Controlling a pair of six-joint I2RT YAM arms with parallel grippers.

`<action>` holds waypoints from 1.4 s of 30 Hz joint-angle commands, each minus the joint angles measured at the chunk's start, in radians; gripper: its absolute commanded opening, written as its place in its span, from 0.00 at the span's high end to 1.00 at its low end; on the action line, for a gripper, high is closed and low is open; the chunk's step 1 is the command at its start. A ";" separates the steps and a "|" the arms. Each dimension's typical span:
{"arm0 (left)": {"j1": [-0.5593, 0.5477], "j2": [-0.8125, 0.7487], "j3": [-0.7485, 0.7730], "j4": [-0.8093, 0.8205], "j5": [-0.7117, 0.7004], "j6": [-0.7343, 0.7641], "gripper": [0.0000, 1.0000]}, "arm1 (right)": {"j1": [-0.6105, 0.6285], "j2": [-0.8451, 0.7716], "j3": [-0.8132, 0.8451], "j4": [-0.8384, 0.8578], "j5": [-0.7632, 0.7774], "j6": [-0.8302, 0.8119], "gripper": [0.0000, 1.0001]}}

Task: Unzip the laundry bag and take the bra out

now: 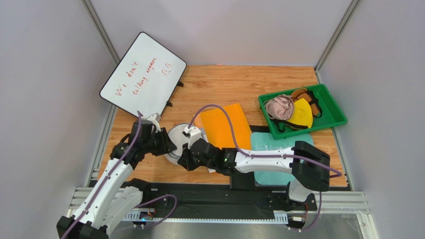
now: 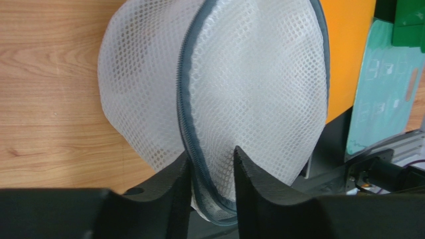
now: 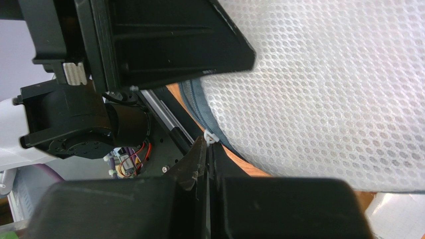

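Observation:
The laundry bag [image 1: 178, 135] is a round white mesh drum with a dark zipper rim, held up on edge between my two grippers. My left gripper [image 1: 168, 145] is closing on its zipper rim; in the left wrist view [image 2: 211, 152] the rim and mesh [image 2: 259, 84] pass between the fingers. My right gripper [image 1: 183, 160] is shut on the small white zipper pull [image 3: 210, 137] at the rim's edge, with the bag's mesh [image 3: 329, 89] filling the upper right. The jaws [image 3: 206, 144] are pressed together. No mustard-brown bra shows through the mesh; it is in the green tray.
An orange sheet [image 1: 224, 127] and a teal mat [image 1: 272, 144] lie right of the bag. A green tray [image 1: 319, 127] at the right holds pink, yellow and brownish garments. A whiteboard [image 1: 144, 74] leans at the back left.

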 commanded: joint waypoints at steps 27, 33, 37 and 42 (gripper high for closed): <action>0.002 -0.005 0.023 0.006 -0.059 -0.026 0.98 | -0.031 -0.143 -0.215 -0.023 0.080 0.016 1.00; 0.002 -0.058 0.047 -0.017 -0.049 -0.022 0.29 | -0.034 -0.178 -0.175 -0.146 0.112 -0.108 1.00; 0.000 -0.077 0.082 -0.045 -0.075 -0.011 0.23 | -0.034 -0.227 -0.188 -0.254 0.151 -0.188 1.00; 0.002 -0.083 0.084 -0.048 -0.083 -0.017 0.24 | -0.038 -0.271 -0.195 -0.374 0.250 -0.206 0.89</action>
